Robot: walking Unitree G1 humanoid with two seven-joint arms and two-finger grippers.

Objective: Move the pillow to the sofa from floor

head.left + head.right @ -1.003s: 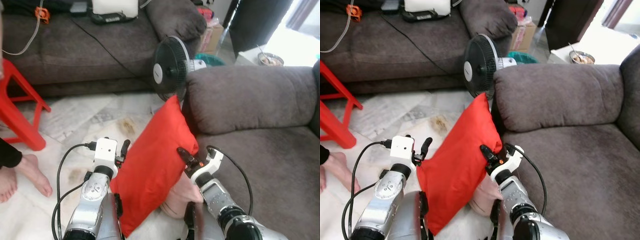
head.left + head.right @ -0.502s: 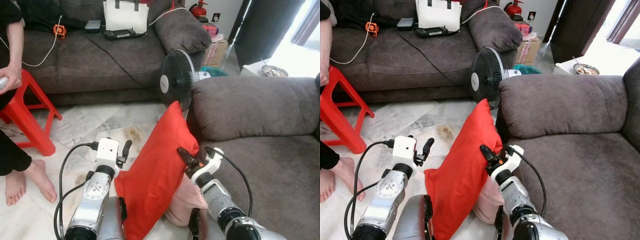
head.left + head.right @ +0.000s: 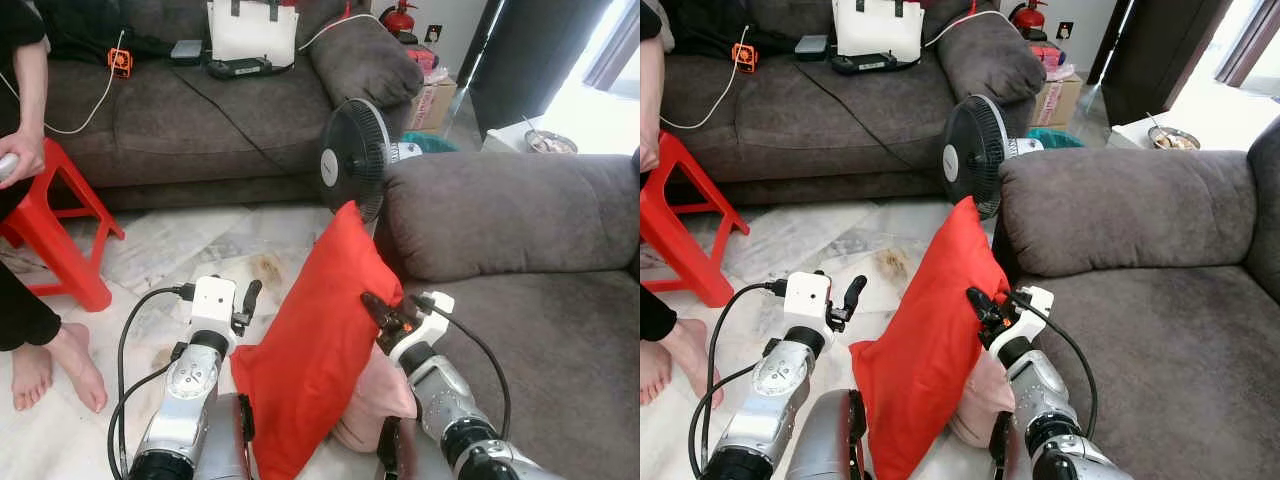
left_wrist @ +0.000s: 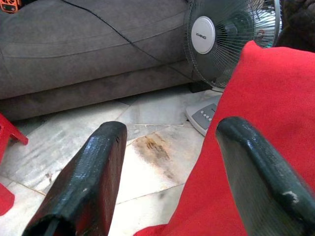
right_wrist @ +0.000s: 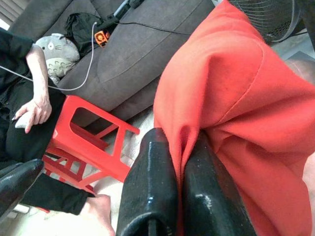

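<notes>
Right wrist view: right hand (image 5: 177, 162) clamped on red pillow's (image 3: 320, 340) edge; left hand (image 4: 167, 177), fingers apart, is just left of pillow, not touching it.

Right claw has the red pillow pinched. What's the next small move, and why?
Probably swing the right claw rightward and up, carrying the red pillow over the grey sofa seat. It is shut on the pillow's edge, the pillow stands upright just left of the seat, and the open left claw is beside it.

Right gripper (image 3: 378, 311): fingers closed, pinching a fold of red fabric pillow (image 3: 320, 340); silver forearm raised fwd. Left gripper (image 3: 247, 300): fingers spread, both clear of pillow; arm bent, wrist level.
</notes>
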